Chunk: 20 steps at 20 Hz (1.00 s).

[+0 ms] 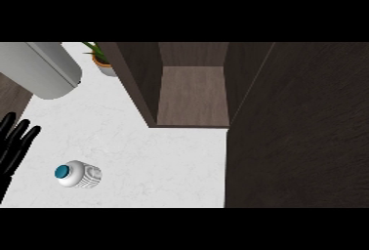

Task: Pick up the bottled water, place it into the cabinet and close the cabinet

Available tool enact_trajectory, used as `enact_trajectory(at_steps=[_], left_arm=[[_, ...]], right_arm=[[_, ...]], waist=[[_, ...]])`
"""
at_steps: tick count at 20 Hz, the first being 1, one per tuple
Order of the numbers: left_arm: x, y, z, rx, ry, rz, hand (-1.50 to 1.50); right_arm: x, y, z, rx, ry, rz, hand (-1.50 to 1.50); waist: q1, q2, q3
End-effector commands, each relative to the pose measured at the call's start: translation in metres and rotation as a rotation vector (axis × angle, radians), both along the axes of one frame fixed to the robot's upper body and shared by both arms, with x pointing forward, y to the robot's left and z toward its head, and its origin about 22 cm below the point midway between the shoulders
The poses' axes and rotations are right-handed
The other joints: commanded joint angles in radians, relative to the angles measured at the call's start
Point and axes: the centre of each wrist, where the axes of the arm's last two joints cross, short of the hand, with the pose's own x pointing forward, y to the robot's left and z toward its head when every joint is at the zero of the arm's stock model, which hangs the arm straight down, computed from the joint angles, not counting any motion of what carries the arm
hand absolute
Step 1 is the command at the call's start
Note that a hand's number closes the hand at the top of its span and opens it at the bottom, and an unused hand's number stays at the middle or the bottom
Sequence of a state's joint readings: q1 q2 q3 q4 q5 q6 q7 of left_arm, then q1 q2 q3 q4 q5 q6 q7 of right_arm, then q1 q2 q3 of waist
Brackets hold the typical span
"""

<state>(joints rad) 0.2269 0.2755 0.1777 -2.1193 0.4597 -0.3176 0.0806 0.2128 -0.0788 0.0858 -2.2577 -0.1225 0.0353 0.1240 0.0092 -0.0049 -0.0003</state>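
The left hand [14,141], black with straight fingers spread and pointing up, rests at the far-left edge of the head view; it is wide open and holds nothing. Its position suggests a resting pose, not a reach.

Just right of it and nearer, the white ribbed plastic water bottle with a teal cap [78,175] stands upright on the white marbled countertop [158,166], seen from above so that the cap faces the camera. It is near the left hand but apart from it. Standing free with bare counter around it, it appears open to a grasp from any side.

At the far left, a large pale grey rounded cylinder [45,68] lies across the corner; its function cannot be determined. Right of it, a small green plant in an orange-rimmed pot [101,59] stands against the cabinet side.

At centre, the dark brown wooden cabinet [191,95] is open, showing a lighter wooden shelf that is unoccupied and ready to receive the bottle. The broad dark wood panel [299,127] filling the right side is probably the opened door, swung out towards the viewer.

The right hand is not visible. The pick-up has not yet begun; placing and closing remain.
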Motion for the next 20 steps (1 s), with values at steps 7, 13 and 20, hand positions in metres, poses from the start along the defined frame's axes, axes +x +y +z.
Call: enact_trajectory(at_steps=[7, 13, 20], left_arm=[[-0.076, 0.024, 0.011, -0.004, 0.112, -0.012, -1.50], [-0.061, 0.034, -0.003, 0.005, 0.139, 0.029, -1.50], [-0.058, 0.051, -0.037, -0.008, 0.138, 0.121, -1.50]], right_arm=[[-0.043, 0.004, 0.018, 0.014, 0.085, 0.019, -1.50], [-0.084, 0.009, 0.032, 0.021, 0.084, 0.039, -1.50], [-0.090, 0.018, 0.022, 0.023, 0.084, 0.024, -1.50]], waist=[[0.003, 0.001, 0.000], [-0.016, 0.001, 0.000], [-0.018, 0.001, 0.000]])
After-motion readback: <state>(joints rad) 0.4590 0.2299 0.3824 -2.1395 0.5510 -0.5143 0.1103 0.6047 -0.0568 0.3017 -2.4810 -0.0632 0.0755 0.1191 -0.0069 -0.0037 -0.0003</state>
